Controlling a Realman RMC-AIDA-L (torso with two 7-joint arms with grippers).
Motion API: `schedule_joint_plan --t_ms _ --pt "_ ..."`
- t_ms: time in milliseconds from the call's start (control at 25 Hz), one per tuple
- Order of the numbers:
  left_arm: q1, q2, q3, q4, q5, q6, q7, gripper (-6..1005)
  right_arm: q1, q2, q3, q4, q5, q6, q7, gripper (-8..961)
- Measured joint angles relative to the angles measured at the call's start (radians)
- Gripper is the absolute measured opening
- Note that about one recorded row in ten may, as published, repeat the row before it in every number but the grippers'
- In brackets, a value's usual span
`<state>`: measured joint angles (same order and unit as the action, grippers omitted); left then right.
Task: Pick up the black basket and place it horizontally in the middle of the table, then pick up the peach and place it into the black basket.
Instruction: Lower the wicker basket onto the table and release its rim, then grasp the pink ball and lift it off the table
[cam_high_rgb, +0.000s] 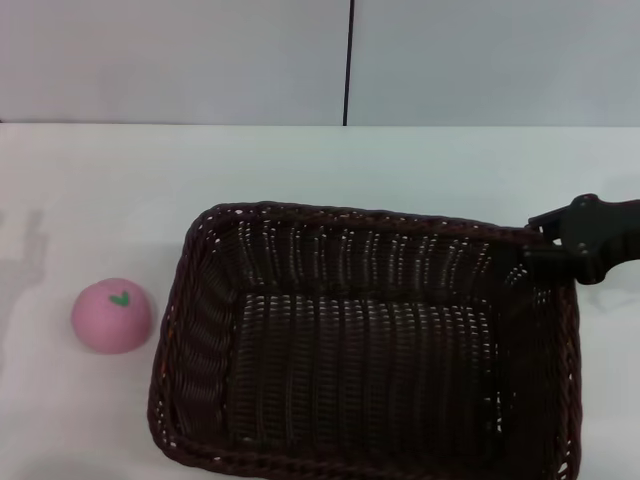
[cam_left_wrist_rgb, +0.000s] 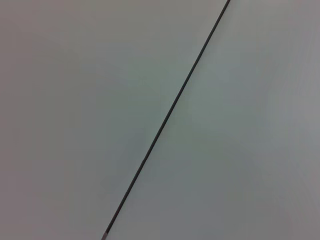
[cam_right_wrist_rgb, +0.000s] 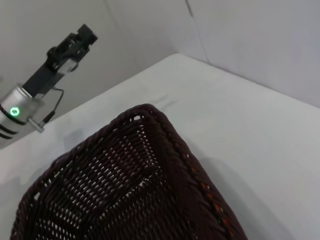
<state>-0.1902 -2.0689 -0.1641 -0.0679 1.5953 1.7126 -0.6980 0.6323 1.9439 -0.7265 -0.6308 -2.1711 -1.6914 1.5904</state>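
One right hand at black basket rim, peach beside

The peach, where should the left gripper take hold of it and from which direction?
Grip the peach across its round middle, coming straight down from above. It sits alone on the white table, apart from the black basket on its right, with its green leaf mark facing up, so fingers closing front to back would probably stay clear of the basket wall.
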Motion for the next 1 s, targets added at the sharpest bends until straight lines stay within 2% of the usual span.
schedule_joint_plan --t_ms 280,520,640,680,720,760,800,840,920,960,1000 --pt "0.008 0.000 0.000 -0.014 0.000 -0.001 0.000 429 0.002 0.004 -0.002 0.000 0.003 0.000 -0.028 191" --pt "0.010 -0.001 0.005 -0.025 0.002 -0.001 0.000 425 -0.002 0.003 0.032 0.000 0.013 0.003 -0.051 311" --pt "0.011 -0.001 0.010 -0.025 0.002 -0.001 0.001 424 -0.006 -0.006 0.098 -0.007 0.014 0.003 -0.063 386" --pt "0.011 -0.001 0.010 -0.025 0.002 -0.001 0.001 423 -0.007 -0.010 0.130 -0.009 0.015 0.004 -0.071 413" --pt "0.011 -0.001 0.010 -0.025 0.002 -0.001 0.001 423 -0.011 -0.016 0.208 -0.008 0.022 0.005 -0.098 440" --pt "0.012 -0.001 0.011 -0.025 0.002 -0.001 0.001 422 -0.011 -0.016 0.208 -0.008 0.022 0.005 -0.098 468" --pt "0.012 0.000 0.011 -0.025 0.002 -0.001 0.001 422 -0.016 -0.017 0.252 -0.005 0.032 0.006 -0.116 495" --pt "0.013 0.002 0.015 -0.024 0.002 -0.002 0.001 421 -0.035 -0.016 0.318 0.000 0.073 0.011 -0.152 495" --pt "0.013 0.003 0.021 -0.021 0.002 -0.002 0.001 420 -0.047 -0.013 0.336 0.003 0.098 0.017 -0.169 495" --pt "0.013 0.005 0.053 -0.002 0.002 -0.002 0.001 420 -0.087 0.002 0.363 0.012 0.183 0.037 -0.204 495" --pt "0.013 0.005 0.053 -0.002 0.002 -0.002 0.001 419 -0.087 0.002 0.363 0.012 0.183 0.037 -0.204 495"
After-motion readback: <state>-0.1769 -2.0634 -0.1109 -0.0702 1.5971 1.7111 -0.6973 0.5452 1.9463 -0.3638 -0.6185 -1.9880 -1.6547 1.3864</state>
